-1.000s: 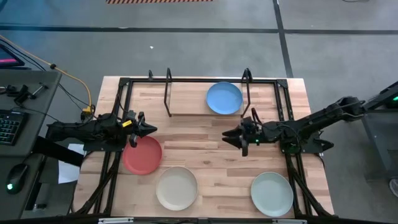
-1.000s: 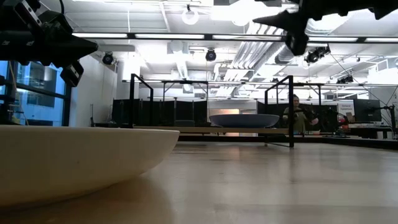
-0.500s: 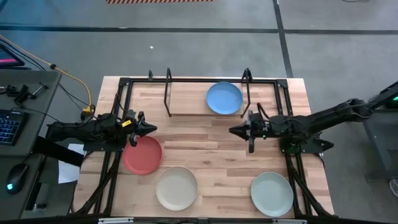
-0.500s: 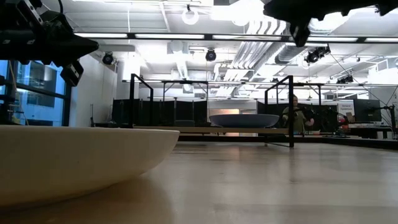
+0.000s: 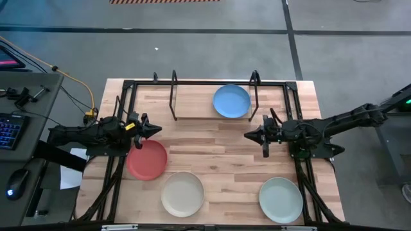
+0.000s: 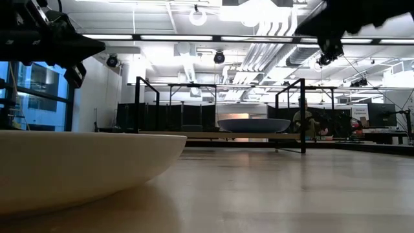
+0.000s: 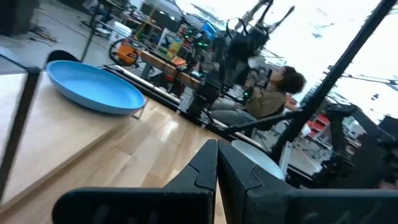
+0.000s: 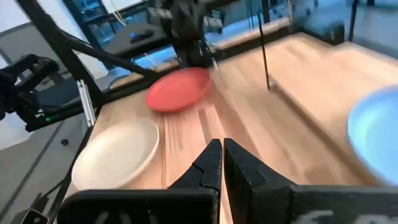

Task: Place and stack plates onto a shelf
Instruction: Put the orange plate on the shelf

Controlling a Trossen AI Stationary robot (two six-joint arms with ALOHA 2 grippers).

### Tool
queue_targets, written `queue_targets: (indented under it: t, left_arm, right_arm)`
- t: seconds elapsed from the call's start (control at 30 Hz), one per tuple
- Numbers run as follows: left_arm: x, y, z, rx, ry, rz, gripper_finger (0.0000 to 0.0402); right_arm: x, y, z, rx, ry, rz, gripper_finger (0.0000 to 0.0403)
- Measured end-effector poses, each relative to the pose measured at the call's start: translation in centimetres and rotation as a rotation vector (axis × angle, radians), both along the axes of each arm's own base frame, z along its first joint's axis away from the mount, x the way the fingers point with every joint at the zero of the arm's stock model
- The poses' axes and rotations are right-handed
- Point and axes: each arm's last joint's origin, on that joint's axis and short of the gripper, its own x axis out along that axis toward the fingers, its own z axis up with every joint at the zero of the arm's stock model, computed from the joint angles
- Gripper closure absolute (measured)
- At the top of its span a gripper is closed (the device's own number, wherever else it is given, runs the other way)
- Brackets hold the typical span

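Round matte blue plate [image 5: 231,101] sits on black thin-rod shelf [image 5: 173,96]. Red [image 5: 147,160], cream-white [image 5: 182,194], pale green [image 5: 280,199] plates left. Left gripper [image 5: 153,131] and right gripper [image 5: 250,136] pinched closed, empty.

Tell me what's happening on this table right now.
Two robot arms are putting plates on a shelf. The blue plate already sits there. The red plate, cream plate and green plate lie on the table. Both pincers are shut and empty: the left pincer above the red plate, the right pincer near the shelf.
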Motion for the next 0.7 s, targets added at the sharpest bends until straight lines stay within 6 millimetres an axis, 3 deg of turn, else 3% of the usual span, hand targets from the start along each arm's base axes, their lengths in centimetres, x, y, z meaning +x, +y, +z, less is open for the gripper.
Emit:
queue_targets:
  t: [0.23, 0.4, 0.53, 0.7]
  left_arm:
    - [-0.1, 0.4, 1.2, -0.190, -0.153, 0.113, 0.0401]
    - [0.0, 0.4, 3.9, -0.194, -0.196, 0.114, 0.0384]
    - [1.4, 0.3, 6.8, -0.145, -0.054, 0.082, 0.0344]
    - [4.3, -0.1, 9.4, -0.051, 0.327, -0.054, 0.0283]
  right_arm:
    - [0.0, -0.1, -0.6, 0.074, -0.159, -0.012, 0.0402]
    - [0.0, -0.4, -0.6, 0.059, -0.162, -0.048, 0.0403]
    - [0.1, -0.7, -0.6, 0.053, -0.162, -0.063, 0.0403]
    - [0.1, -0.9, -0.6, 0.052, -0.163, -0.076, 0.0403]
